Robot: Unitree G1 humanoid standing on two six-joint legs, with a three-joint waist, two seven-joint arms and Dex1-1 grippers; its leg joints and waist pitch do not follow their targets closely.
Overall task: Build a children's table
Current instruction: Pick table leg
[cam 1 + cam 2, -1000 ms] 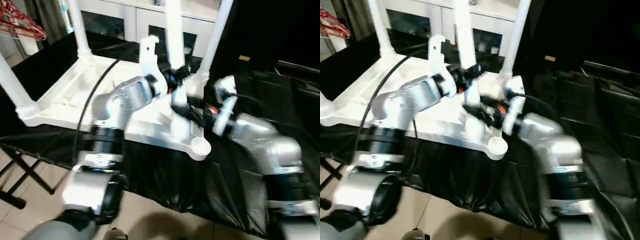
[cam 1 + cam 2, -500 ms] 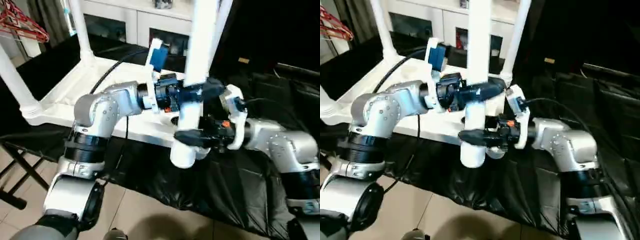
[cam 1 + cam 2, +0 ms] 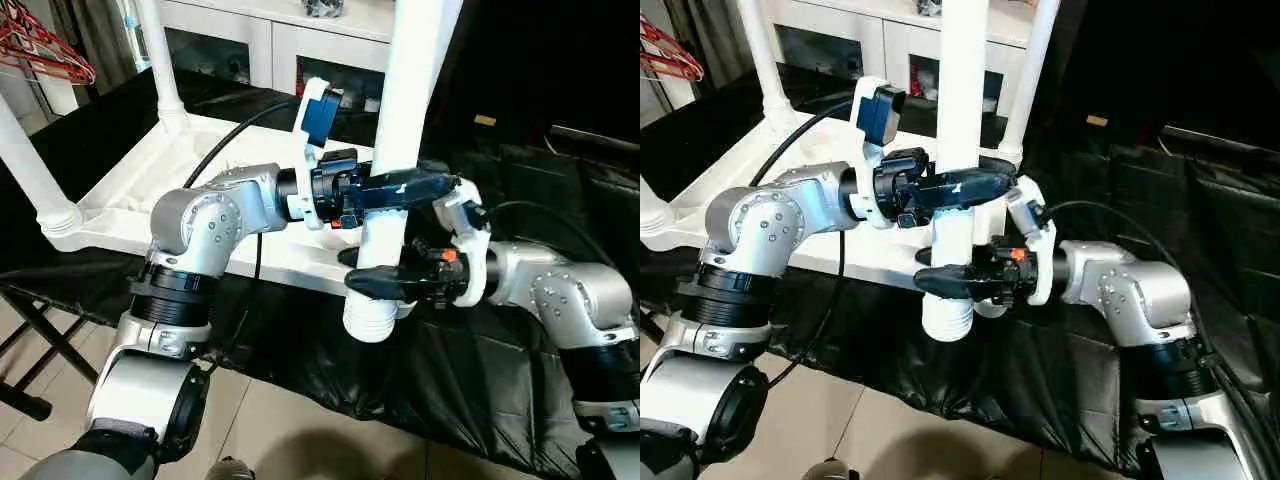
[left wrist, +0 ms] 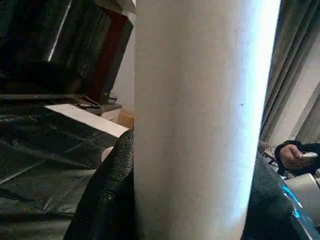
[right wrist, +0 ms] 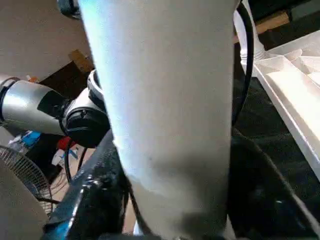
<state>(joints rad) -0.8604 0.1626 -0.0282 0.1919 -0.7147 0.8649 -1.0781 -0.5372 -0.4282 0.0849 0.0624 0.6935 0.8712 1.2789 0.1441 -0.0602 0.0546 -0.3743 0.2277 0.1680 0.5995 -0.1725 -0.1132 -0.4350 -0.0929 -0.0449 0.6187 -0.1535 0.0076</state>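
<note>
The children's table top (image 3: 120, 200) lies upside down on a black cloth, with white legs (image 3: 160, 60) standing in its corner sockets. One more white tube leg (image 3: 410, 100) is held upright in front of the top's near right corner, its lower end hanging past the edge. My left gripper (image 3: 400, 188) is shut on that leg partway up. Lower down, my right gripper (image 3: 385, 282) clasps the same leg just above its ringed end. In the wrist views the leg (image 4: 200, 120) (image 5: 165, 100) stands between black fingers (image 4: 107, 200) (image 5: 95, 200).
A white cabinet with glass doors (image 3: 280, 40) stands behind the table. Red hangers (image 3: 40, 50) hang at the far left. Black folding stand legs (image 3: 40, 350) reach the tiled floor at the near left. A person's hand (image 4: 292, 152) shows at the edge of the left wrist view.
The head camera has barely shifted. Both arms have brought the loose leg from over the table top toward the near edge, and the right gripper's fingers have narrowed around its lower part.
</note>
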